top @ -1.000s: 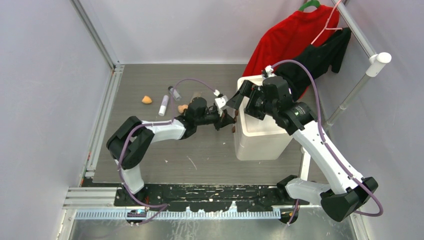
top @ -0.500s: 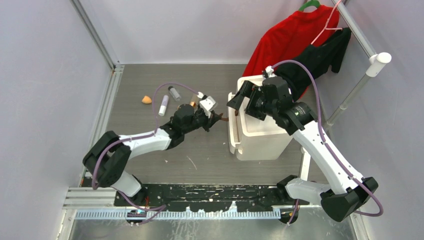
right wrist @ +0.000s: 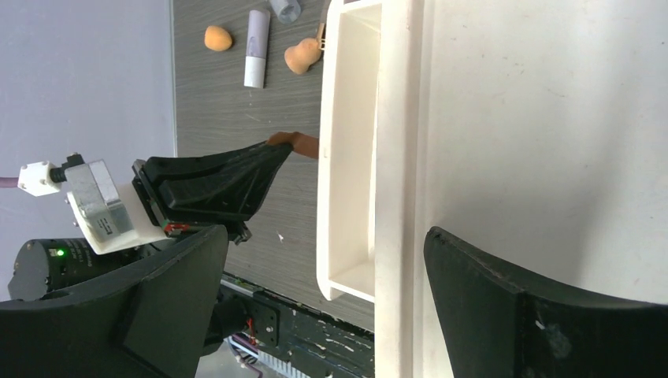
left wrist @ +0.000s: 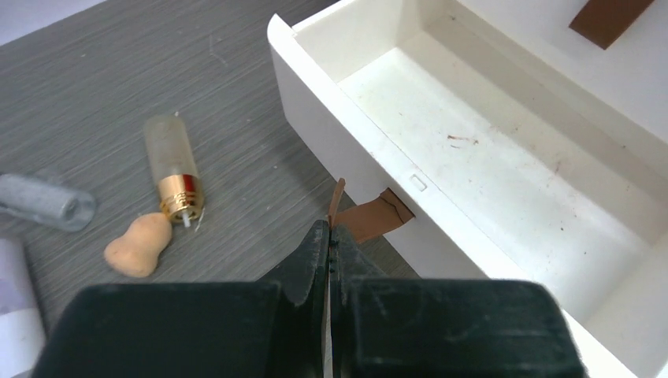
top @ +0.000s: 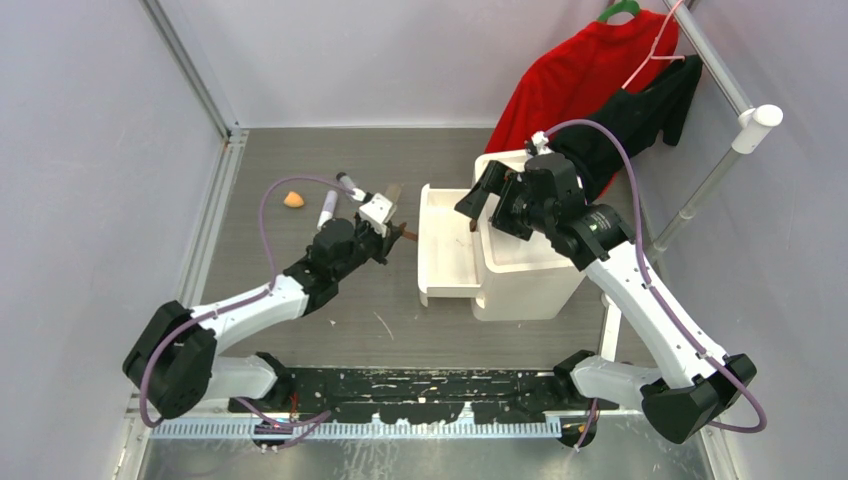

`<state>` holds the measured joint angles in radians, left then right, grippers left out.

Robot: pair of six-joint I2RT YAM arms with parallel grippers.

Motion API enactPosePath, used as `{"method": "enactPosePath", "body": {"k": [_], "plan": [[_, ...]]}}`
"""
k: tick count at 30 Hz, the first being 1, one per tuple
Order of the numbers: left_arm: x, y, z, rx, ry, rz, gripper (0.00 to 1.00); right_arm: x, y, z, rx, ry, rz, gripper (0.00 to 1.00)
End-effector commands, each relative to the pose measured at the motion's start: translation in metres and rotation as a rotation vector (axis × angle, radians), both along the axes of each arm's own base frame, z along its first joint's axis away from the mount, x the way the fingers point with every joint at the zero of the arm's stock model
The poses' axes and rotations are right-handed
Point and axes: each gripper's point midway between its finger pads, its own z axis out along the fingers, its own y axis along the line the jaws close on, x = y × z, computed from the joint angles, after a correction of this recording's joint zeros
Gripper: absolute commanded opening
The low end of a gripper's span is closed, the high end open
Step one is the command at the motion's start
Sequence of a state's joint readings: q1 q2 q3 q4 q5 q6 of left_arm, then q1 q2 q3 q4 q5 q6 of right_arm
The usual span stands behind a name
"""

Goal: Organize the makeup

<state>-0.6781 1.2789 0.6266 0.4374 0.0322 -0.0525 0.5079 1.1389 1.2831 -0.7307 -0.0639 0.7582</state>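
My left gripper [top: 397, 236] [left wrist: 331, 235] is shut on the brown strap handle [left wrist: 369, 220] of a white drawer [top: 426, 245] [left wrist: 315, 94], which stands pulled out and is empty inside. Left of the drawer on the floor lie a gold-capped bottle [left wrist: 172, 164], a peach sponge [left wrist: 139, 245] [right wrist: 303, 56], a clear vial [top: 348, 184] [left wrist: 43, 202], a white tube [top: 327, 210] [right wrist: 255, 46] and an orange sponge [top: 293, 199] [right wrist: 217, 37]. My right gripper [top: 497, 200] [right wrist: 327, 236] is open over the top of the white drawer box [top: 530, 275]. The navy compact and the brown palette are out of view.
Red and black clothes [top: 590, 75] hang on a rail at the back right, behind the box. A second brown strap [left wrist: 608, 17] shows on the box front above the open drawer. Grey walls close the table on the left and at the back.
My left gripper has moved left with the strap in it, and the drawer has slid out of the box. The right arm has not moved.
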Motion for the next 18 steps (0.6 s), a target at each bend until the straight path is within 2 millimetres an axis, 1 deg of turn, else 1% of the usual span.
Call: {"method": "enactPosePath", "body": {"k": [1, 6, 10, 11, 12, 14, 15, 16, 18], "plan": [[0.009, 0.024, 0.020, -0.018, -0.050, 0.094, 0.00, 0.003, -0.001, 0.010, 0.001, -0.042, 0.000, 1.00], [0.006, 0.037, 0.017, 0.010, -0.044, 0.130, 0.00, 0.001, -0.001, 0.011, 0.005, -0.044, 0.003, 1.00], [0.004, 0.047, 0.020, 0.005, -0.053, 0.161, 0.00, 0.000, -0.002, 0.013, 0.009, -0.050, 0.001, 1.00], [0.004, 0.049, 0.022, 0.002, -0.046, 0.175, 0.05, 0.000, -0.002, 0.013, 0.008, -0.049, 0.002, 1.00], [0.005, 0.050, 0.028, -0.004, -0.043, 0.189, 0.18, -0.001, -0.002, 0.014, 0.009, -0.051, 0.002, 1.00], [0.006, 0.054, 0.035, 0.003, -0.022, 0.211, 0.55, -0.001, -0.003, 0.016, 0.012, -0.057, 0.001, 1.00], [0.006, 0.056, 0.039, 0.011, -0.010, 0.223, 0.68, -0.002, -0.003, 0.017, 0.012, -0.058, 0.000, 1.00], [0.006, 0.060, 0.038, 0.035, 0.016, 0.242, 0.79, -0.002, -0.004, 0.017, 0.011, -0.061, -0.001, 1.00], [0.008, 0.067, 0.045, 0.053, 0.038, 0.287, 0.91, -0.003, -0.005, 0.019, 0.012, -0.064, -0.004, 1.00]]}}
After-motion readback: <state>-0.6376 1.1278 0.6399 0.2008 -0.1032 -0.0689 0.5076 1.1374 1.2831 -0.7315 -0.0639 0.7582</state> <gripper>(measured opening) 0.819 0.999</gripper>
